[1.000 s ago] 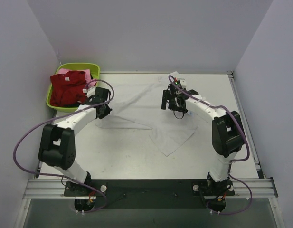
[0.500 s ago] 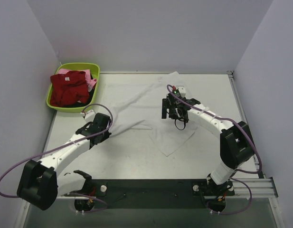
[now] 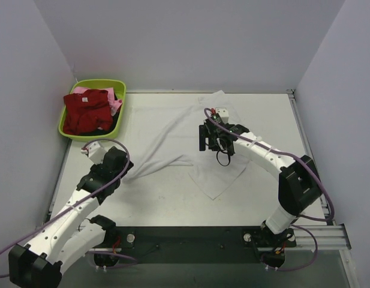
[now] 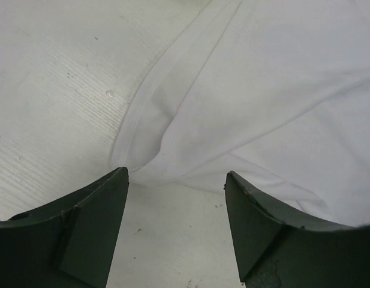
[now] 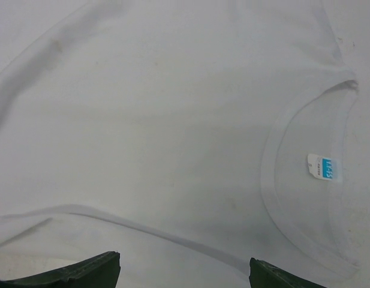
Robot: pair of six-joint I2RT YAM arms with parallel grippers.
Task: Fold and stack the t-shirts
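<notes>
Grey walls stand around a pale desk (image 3: 268, 114). The white shirt (image 3: 173, 123) lies across its middle, spread out but wrinkled, with one part drawn into a long ridge toward the left. The red shirt (image 3: 86, 111) and the pink shirt (image 3: 116, 107) lie in the green basin (image 3: 101, 82) at the far left corner. The left pincer (image 4: 176, 180) is released, with its jaws wide on both sides of a hem corner. The right pincer (image 5: 185, 267) is also released and hangs over the chest, near the collar with its blue label (image 5: 324, 167). I think the danger is a thin grip. If the left jaws catch only the hem edge, the cloth may slip out and the fold come crooked. The right one could pinch two layers together.
</notes>
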